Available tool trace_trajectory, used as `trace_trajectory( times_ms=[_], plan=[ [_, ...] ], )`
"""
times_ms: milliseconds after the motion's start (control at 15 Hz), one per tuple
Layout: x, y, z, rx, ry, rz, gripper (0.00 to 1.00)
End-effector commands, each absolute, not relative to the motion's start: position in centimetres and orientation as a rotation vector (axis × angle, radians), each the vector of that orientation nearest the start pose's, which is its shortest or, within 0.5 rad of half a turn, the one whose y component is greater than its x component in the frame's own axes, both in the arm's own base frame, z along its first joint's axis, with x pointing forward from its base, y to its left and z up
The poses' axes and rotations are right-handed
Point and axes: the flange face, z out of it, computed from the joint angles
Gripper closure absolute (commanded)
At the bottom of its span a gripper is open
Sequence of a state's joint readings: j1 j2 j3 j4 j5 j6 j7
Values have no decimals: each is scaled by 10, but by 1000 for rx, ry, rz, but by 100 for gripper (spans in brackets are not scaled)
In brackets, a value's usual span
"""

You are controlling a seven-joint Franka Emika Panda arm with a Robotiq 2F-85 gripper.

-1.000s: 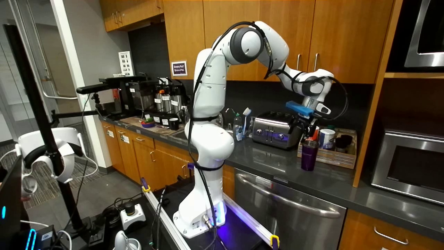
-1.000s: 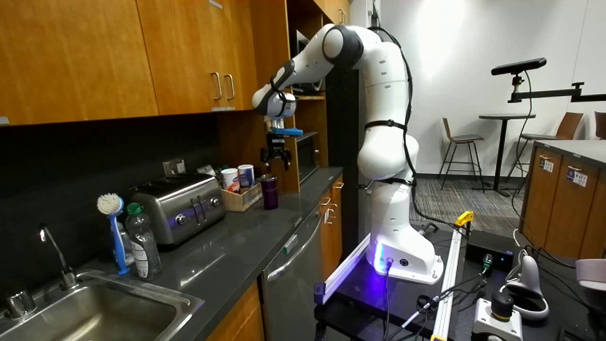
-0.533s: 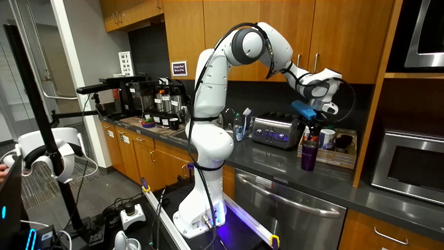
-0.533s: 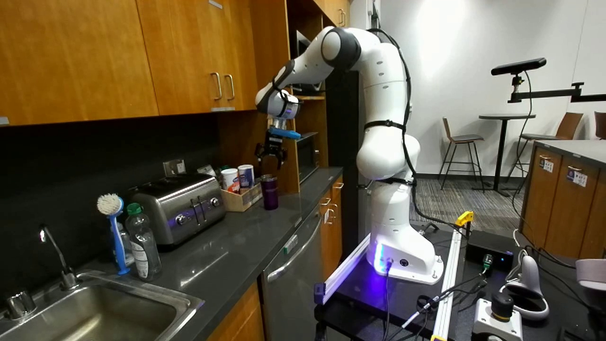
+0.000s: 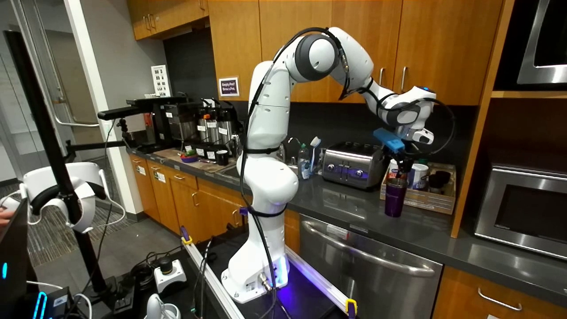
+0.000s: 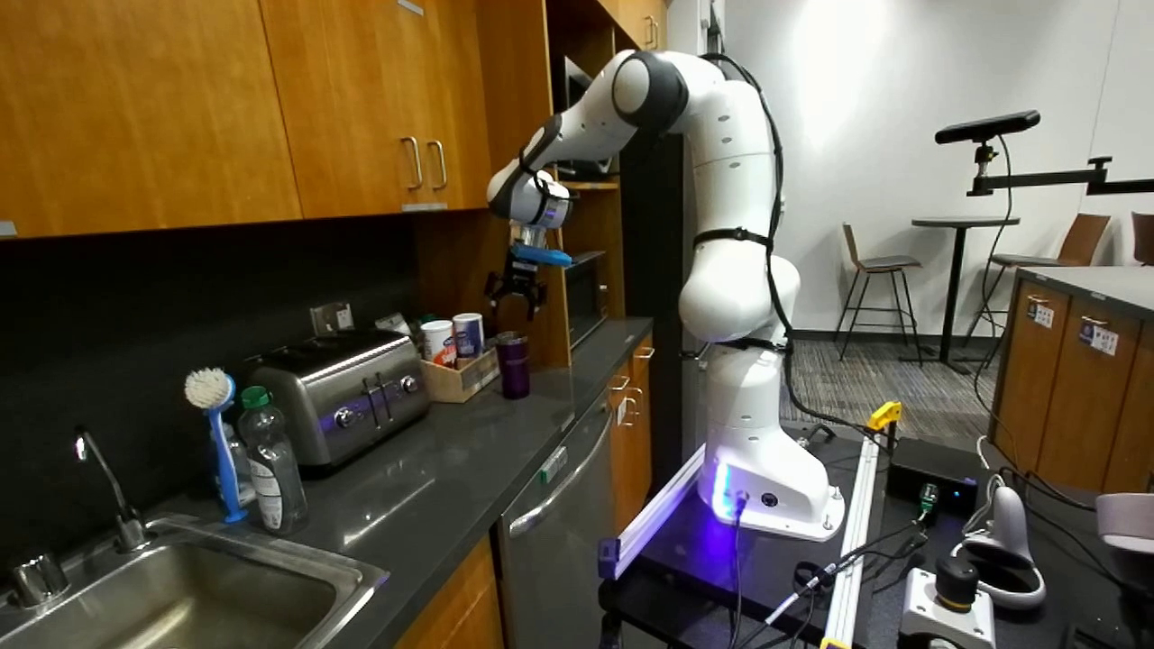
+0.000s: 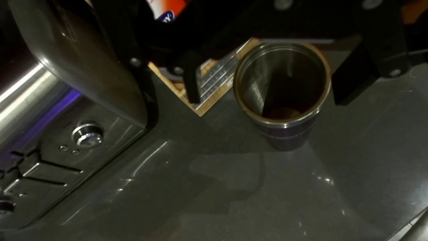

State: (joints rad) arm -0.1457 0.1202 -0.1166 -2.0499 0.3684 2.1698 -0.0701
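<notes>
Jaws wide apart, downturned above purple cup (image 5: pixel 395 198)

Open air between the tool (image 6: pixel 514 311) and the purple tumbler (image 6: pixel 514 370) below it, free approach over the surface (image 6: pixel 433 478) from its front edge, low box (image 5: pixel 425 203) with tall canisters (image 6: pixel 441 342) just behind the tumbler, toaster (image 5: pixel 352 170) to one side, wooden panel (image 5: pixel 475 146) beyond the box

purple tumbler (image 5: pixel 395 198) | silver-rimmed | open-topped | upright | on dark counter (image 5: pixel 341 206) near low box (image 5: pixel 429 203)
</notes>
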Motion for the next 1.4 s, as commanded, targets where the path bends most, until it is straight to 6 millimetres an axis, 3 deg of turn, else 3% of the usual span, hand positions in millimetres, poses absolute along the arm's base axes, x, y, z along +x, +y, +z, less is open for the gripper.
trace_trajectory(
  times_ms=[0,1333],
  plan=[
    [561,-134,382,-2803,573,-69,0],
    [565,-126,354,-2824,580,1,0]
  ],
)
